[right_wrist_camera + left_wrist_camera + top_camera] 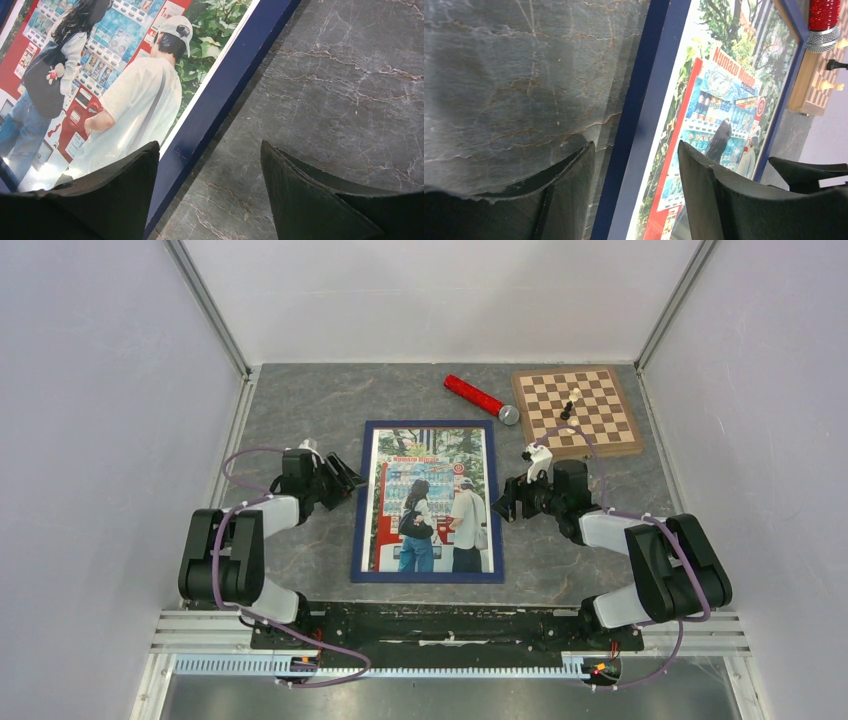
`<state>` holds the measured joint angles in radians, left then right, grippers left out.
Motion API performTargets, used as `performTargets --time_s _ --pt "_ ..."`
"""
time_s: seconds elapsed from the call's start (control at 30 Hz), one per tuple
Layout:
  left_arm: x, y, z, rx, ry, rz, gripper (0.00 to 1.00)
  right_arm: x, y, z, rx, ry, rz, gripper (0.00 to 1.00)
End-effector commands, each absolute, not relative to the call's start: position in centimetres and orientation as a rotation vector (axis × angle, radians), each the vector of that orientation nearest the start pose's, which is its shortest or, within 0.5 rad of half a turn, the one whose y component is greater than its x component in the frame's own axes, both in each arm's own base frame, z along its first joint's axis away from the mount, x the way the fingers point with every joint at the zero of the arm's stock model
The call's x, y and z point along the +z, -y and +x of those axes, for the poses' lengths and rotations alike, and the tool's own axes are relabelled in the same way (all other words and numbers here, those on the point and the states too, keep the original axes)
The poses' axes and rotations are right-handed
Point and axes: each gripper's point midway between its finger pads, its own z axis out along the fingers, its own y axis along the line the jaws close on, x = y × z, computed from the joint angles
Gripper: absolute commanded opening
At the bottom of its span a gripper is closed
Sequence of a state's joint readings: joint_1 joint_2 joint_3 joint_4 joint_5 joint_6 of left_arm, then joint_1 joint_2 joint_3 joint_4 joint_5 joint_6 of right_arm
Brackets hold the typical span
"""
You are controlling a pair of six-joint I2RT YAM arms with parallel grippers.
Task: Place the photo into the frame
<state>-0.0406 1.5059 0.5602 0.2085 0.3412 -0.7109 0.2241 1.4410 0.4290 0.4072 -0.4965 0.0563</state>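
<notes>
The dark blue frame (pixel 364 502) lies flat mid-table with the photo (pixel 432 495) of two people at vending machines showing inside it. My left gripper (pixel 343 478) is open at the frame's left rail (pixel 644 95), one finger over the table, the other over the photo (pixel 714 100). On the opposite side my right gripper (pixel 503 502) is open too, straddling the right rail (pixel 225 95); its left finger (pixel 115 200) hangs over the photo (pixel 125 75). Neither gripper holds anything.
A wooden chessboard (pixel 580 410) with three pieces on it lies at the back right. A red cylinder with a silver cap (pixel 480 398) lies beside it, just behind the frame. White walls enclose the grey stone-patterned table (pixel 300 410).
</notes>
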Motion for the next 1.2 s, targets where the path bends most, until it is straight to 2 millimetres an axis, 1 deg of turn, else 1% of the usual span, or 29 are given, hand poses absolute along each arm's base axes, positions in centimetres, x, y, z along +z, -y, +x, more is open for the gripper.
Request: performTargets --time_s 0.0,0.13,0.23,0.3,0.4,0.5,0.63,0.73,1.0,1.17 --pt "4.5 8.2 34.5 -0.647 -2.293 -0.549 0.69 6.6 -16.1 32.0 0.688 -2.017 -0.491 0.77" --pt "5.7 7.9 34.8 -0.621 -2.271 -0.508 0.69 7.4 -16.1 32.1 0.685 -1.992 -0.497 0.77" --pt "6.8 7.7 34.8 -0.604 -2.256 -0.474 0.69 7.6 -16.0 32.1 0.681 -1.991 -0.503 0.77" --pt "7.5 8.0 34.8 -0.619 -2.245 -0.449 0.69 7.4 -16.0 32.0 0.680 -2.007 -0.510 0.77" --pt "8.4 8.9 34.7 -0.685 -2.237 -0.390 0.71 6.7 -15.9 31.6 0.682 -2.030 -0.516 0.78" --pt "8.0 9.3 34.4 -0.705 -2.253 -0.372 0.74 6.1 -15.9 31.3 0.681 -2.051 -0.526 0.78" --pt "6.9 9.1 34.2 -0.689 -2.285 -0.375 0.76 5.9 -15.9 31.0 0.689 -2.067 -0.526 0.78" --pt "6.1 9.3 33.8 -0.691 -2.318 -0.370 0.77 5.6 -16.1 30.7 0.703 -2.064 -0.569 0.79" --pt "5.0 11.3 32.8 -0.777 -2.369 -0.315 0.78 3.9 -16.8 30.0 0.772 -2.112 -0.586 0.79" --pt "4.7 12.6 32.6 -0.829 -2.371 -0.288 0.78 3.9 -17.8 30.1 0.838 -2.096 -0.603 0.78"
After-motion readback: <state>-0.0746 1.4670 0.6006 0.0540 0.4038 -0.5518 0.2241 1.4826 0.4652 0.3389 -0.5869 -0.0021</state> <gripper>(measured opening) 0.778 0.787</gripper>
